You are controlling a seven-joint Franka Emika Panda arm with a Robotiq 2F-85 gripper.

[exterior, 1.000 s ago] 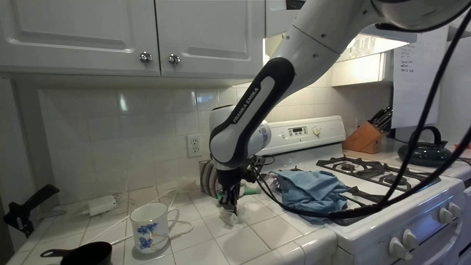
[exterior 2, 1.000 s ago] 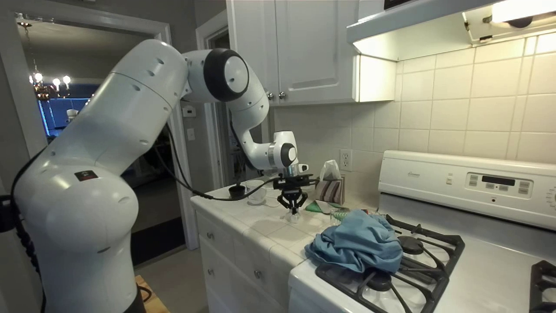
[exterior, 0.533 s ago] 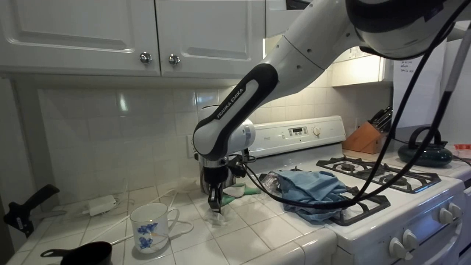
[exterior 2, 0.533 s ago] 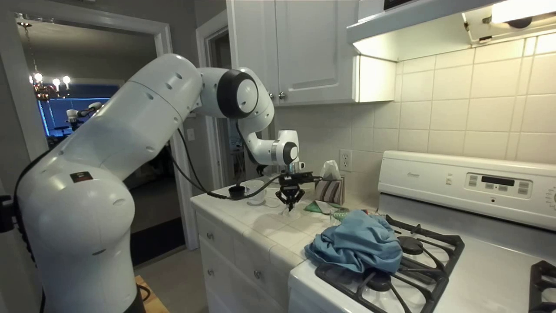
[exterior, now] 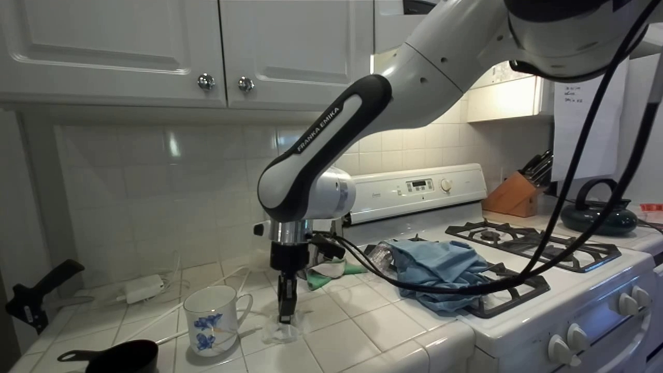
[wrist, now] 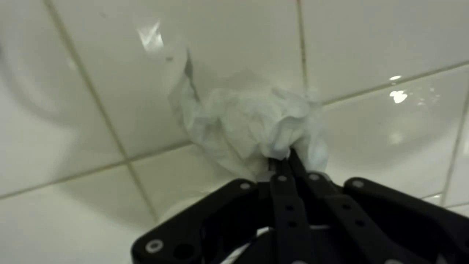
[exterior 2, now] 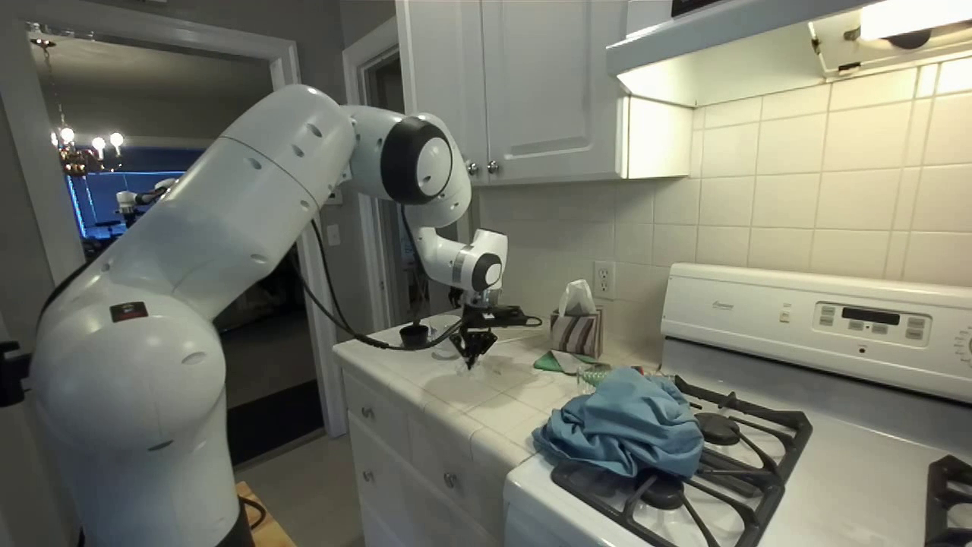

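Near the mug (exterior: 210, 324), the tool (wrist: 282, 161), nearly closed, grips a crumpled tissue (wrist: 242, 126), seemingly pressing it to the tabletop (exterior: 357, 334); moving it calls for a steady hold.

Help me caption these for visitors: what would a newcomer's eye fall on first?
Likely the big white arm, arched over the tiled counter in both exterior views. Next come its jaws, closed on a crumpled white tissue down at counter level. The blue cloth heaped on the stove beside the counter also stands out.
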